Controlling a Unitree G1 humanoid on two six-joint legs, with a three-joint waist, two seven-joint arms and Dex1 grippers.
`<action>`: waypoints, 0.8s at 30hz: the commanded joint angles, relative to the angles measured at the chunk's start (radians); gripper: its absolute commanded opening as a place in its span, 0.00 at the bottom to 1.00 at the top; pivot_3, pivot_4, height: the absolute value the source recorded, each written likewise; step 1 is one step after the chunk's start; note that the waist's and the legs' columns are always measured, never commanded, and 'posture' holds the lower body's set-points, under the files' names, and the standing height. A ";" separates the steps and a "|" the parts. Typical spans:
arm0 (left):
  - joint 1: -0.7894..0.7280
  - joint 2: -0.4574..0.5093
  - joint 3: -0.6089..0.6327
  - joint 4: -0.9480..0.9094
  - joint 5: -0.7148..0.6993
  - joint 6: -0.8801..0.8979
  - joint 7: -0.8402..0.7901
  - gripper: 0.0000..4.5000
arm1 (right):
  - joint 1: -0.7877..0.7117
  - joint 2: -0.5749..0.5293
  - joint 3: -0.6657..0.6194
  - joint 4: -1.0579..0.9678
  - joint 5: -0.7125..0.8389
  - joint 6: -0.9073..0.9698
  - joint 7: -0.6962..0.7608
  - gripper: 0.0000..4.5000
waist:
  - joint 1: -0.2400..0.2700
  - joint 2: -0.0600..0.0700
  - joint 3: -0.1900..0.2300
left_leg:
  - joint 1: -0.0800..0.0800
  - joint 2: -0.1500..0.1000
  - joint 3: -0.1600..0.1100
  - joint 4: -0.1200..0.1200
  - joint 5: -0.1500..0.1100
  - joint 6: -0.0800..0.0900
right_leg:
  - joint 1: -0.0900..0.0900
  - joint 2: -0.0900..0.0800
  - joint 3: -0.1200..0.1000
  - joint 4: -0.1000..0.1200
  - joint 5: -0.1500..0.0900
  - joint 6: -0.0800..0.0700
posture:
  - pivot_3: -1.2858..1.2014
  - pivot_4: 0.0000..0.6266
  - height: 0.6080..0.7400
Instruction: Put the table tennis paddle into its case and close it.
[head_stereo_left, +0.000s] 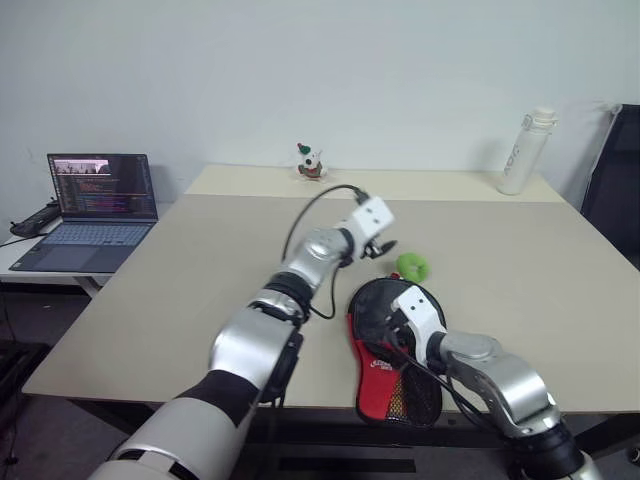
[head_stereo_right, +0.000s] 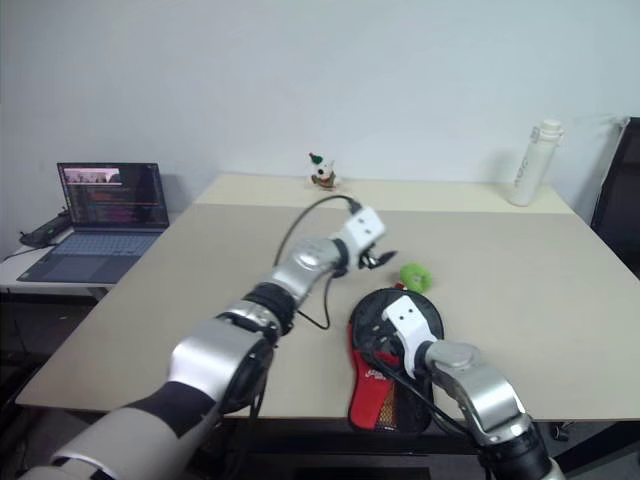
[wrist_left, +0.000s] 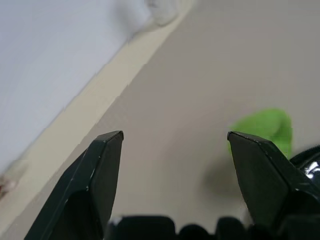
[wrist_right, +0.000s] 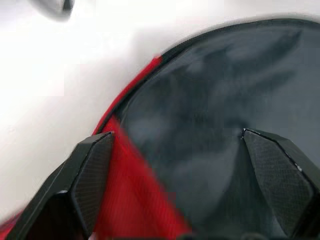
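Case (head_stereo_left: 395, 350): soft black-and-red pouch lying flat on the beige table (head_stereo_left: 180, 290), lower centre-right of the left eye frame, its narrow red end with white lettering and mesh reaching the near table edge.
Paddle: no round rubber face or striped handle can be made out apart from the pouch — whether it sits inside I cannot tell.
Case, close up: in the right wrist view the black fabric fills the middle and right of the frame, with a red panel and red piping at lower left (wrist_right: 135, 200).
Right gripper (wrist_right: 185, 165): hanging just above the round black end of the case, fingers spread wide, one over the red panel and one over the black; nothing between them.
Right arm: comes in from the lower right corner of the left eye frame, angled toward the centre.
Left gripper (wrist_left: 172, 165): raised above the table at the frame's centre, just up and left of the case — fingers parted wide, bare table between them, holding nothing.
Green thing (head_stereo_left: 412, 265): small, lime-green and round, on the table just beyond the top of the case, beside the left gripper's tips.
Figurine (head_stereo_left: 310, 163): small, at the far table edge, upper centre.
Bottle (head_stereo_left: 525, 150): white, upright, upper right.
Laptop (head_stereo_left: 95, 205): open on a side surface at far left, screen lit.
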 joint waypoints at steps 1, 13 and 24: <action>0.063 0.047 0.069 -0.109 -0.121 0.040 -0.124 0.80 | 0.014 -0.043 -0.057 -0.120 0.099 0.075 0.061 1.00 | -0.004 0.000 0.000 | 0.000 0.000 0.000 0.000 0.000 0.000 | -0.001 0.000 0.000 0.000 0.000 0.000 | 0.52 0.24 1.00; 0.640 0.064 0.167 -1.060 -0.557 0.783 -0.184 0.80 | -0.035 -0.198 -0.342 -0.145 0.259 0.116 0.094 1.00 | 0.007 0.000 0.001 | 0.000 0.002 -0.002 0.001 0.000 0.000 | 0.000 0.000 0.000 0.002 0.000 -0.001 | 0.52 0.24 1.00; 0.604 0.049 -0.076 -0.981 -0.447 0.606 -0.282 0.80 | -0.049 -0.226 -0.308 0.105 0.158 -0.051 0.036 1.00 | 0.021 0.001 0.001 | 0.000 0.001 0.001 0.002 0.000 0.000 | 0.000 0.001 0.001 0.001 0.001 -0.002 | 0.52 0.24 1.00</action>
